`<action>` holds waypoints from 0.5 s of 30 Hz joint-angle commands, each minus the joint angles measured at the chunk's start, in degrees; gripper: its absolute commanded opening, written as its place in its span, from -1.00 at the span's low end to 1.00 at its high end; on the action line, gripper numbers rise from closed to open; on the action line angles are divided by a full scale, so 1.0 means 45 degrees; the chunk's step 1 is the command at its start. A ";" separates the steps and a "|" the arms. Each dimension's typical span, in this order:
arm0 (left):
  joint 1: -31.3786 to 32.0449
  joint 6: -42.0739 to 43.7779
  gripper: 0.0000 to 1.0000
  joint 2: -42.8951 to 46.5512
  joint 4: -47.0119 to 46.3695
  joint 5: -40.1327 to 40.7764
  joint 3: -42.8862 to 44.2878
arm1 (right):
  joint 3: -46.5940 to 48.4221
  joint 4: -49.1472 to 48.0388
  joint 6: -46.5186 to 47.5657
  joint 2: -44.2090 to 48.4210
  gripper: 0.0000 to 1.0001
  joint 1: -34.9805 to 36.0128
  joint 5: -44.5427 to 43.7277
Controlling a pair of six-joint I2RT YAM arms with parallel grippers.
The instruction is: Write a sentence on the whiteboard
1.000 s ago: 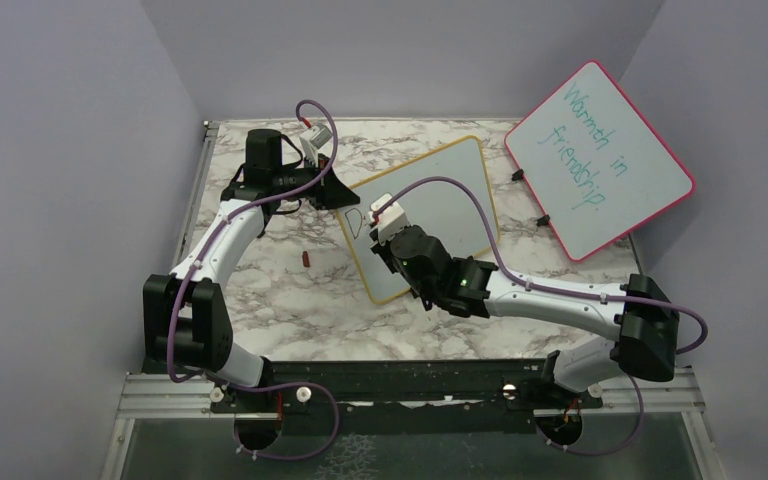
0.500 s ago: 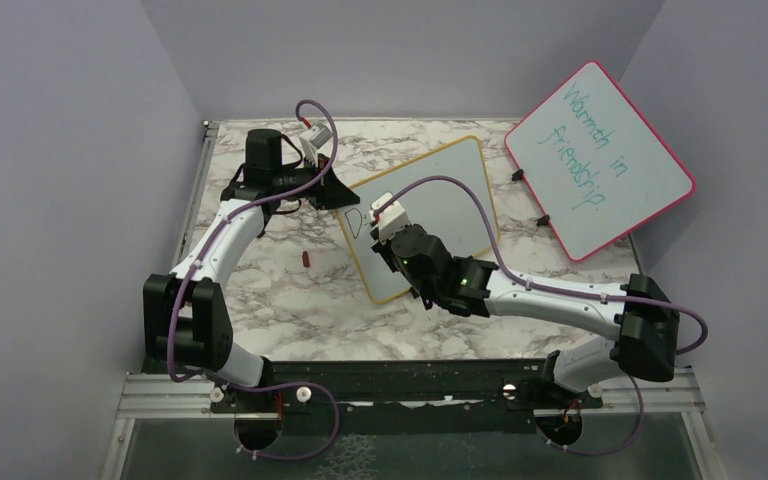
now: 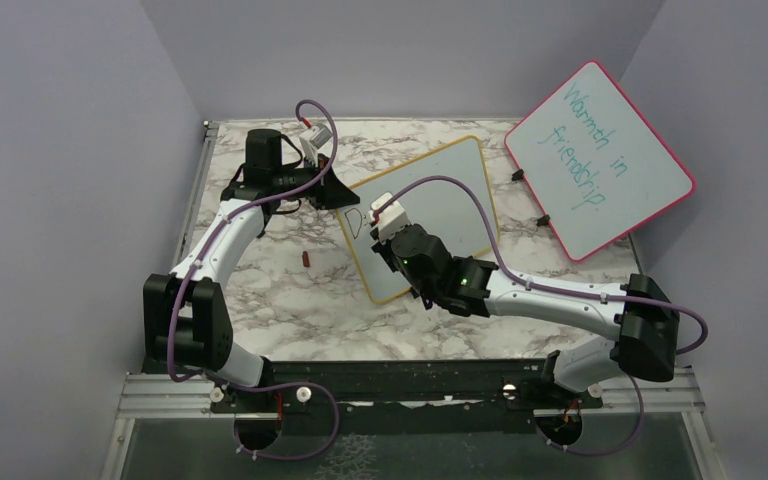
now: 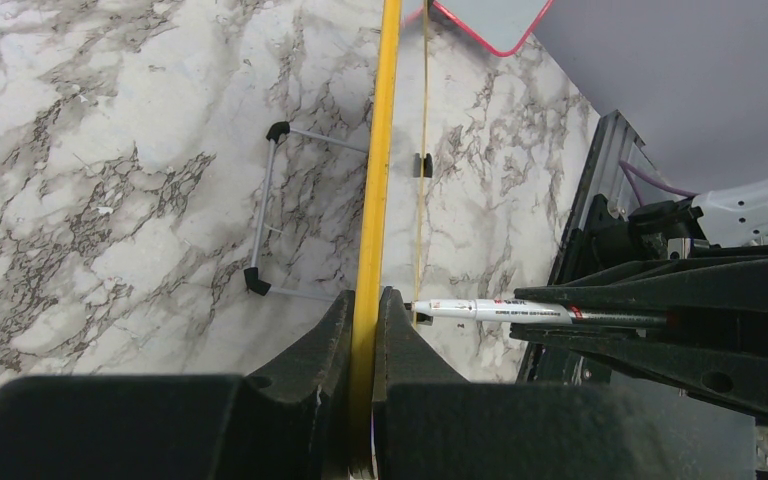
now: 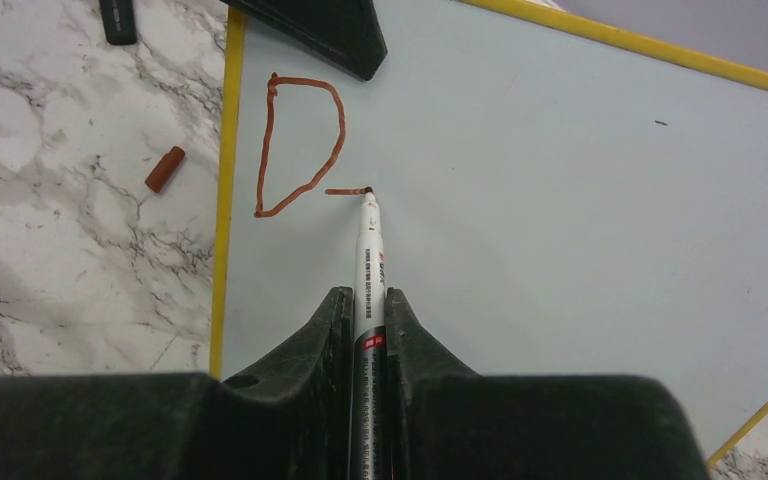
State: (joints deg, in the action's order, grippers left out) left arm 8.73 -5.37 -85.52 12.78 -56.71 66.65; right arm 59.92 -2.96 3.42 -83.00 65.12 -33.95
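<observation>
Taking the whiteboard (image 3: 422,215) as the landmark: it stands tilted near the middle of the marble table (image 3: 290,300), propped on a wire stand (image 4: 270,215) behind it. A red-framed board (image 3: 598,160) with teal handwriting leans well to its right, at the table's far corner. A small red cap (image 5: 165,169) lies on the marble just off the whiteboard's left edge.

The left arm reaches forward along the table's left side, and its gripper (image 4: 365,325) is clamped on the whiteboard's yellow frame at the upper left corner, one finger on each face. The right arm stretches low across from the right, elbow bent, with its gripper (image 5: 368,320) clenched around a marker (image 5: 368,260), the tip touching the board's face.

The sentence (image 5: 300,145) so far is a reddish-brown "D" near the whiteboard's upper left corner, with a short horizontal stroke beside it ending at the marker tip. The remainder of the surface is blank.
</observation>
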 commanded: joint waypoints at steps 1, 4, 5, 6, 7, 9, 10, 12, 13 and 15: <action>-0.0026 0.1134 -1.00 -0.0586 0.0735 0.2016 -0.0202 | 0.0335 -0.0551 0.0225 -0.0215 -0.99 -0.0175 -0.0034; -0.0026 0.1134 -1.00 -0.0586 0.0735 0.2016 -0.0202 | 0.0364 -0.0661 0.0270 -0.0264 -0.99 -0.0175 0.0044; -0.0026 0.1134 -1.00 -0.0586 0.0735 0.2016 -0.0202 | 0.0381 -0.0669 0.0274 -0.0266 -0.99 -0.0175 0.0089; -0.0026 0.1134 -1.00 -0.0586 0.0735 0.2016 -0.0202 | 0.0393 -0.0680 0.0275 -0.0283 -0.99 -0.0175 0.0144; -0.0026 0.1134 -1.00 -0.0596 0.0735 0.2016 -0.0202 | 0.0397 -0.0730 0.0285 -0.0295 -0.99 -0.0175 0.0197; -0.0026 0.1134 -1.00 -0.0607 0.0740 0.2016 -0.0205 | 0.0405 -0.0784 0.0313 -0.0323 -0.99 -0.0175 0.0318; -0.0026 0.1134 -1.00 -0.0616 0.0741 0.2033 -0.0205 | 0.0414 -0.0797 0.0324 -0.0327 -0.99 -0.0175 0.0355; -0.0026 0.1134 -1.00 -0.0606 0.0755 0.2054 -0.0185 | 0.0415 -0.0819 0.0366 -0.0349 -0.99 -0.0175 0.0485; -0.0026 0.1134 -1.00 -0.0606 0.0755 0.2055 -0.0183 | 0.0415 -0.0825 0.0382 -0.0345 -0.99 -0.0175 0.0552; -0.0045 0.1134 -1.00 -0.0622 0.0755 0.2055 -0.0183 | 0.0420 -0.0796 0.0391 -0.0379 -0.99 -0.0175 0.0666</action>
State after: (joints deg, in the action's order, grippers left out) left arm 8.64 -5.37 -85.71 12.78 -56.77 66.74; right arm 59.94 -4.47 4.60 -83.40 65.01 -33.26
